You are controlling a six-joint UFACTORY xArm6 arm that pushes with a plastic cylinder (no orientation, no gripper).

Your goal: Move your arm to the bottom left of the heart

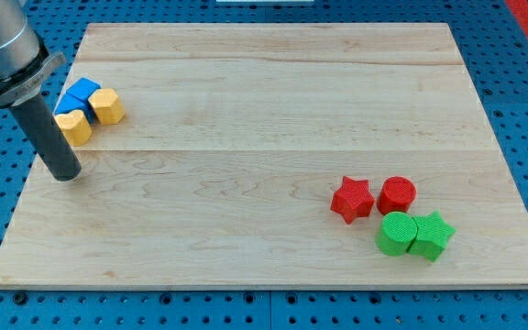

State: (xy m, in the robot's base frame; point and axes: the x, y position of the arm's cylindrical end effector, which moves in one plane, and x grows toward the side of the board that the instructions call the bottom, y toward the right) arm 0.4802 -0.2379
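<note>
A yellow heart (75, 126) lies near the board's left edge. It sits in a tight cluster with a yellow hexagon (108, 106) to its upper right and a blue block (82, 91) above it. My tip (65, 175) rests on the board just below and slightly left of the heart, a short gap away and not touching it. The dark rod rises from the tip toward the view's top left and covers the board's edge there.
At the lower right a red star (352, 199) and a red cylinder (397, 194) sit side by side, with a green cylinder (395, 234) and a green star (431, 236) just below them. The wooden board (264, 110) lies on a blue pegboard.
</note>
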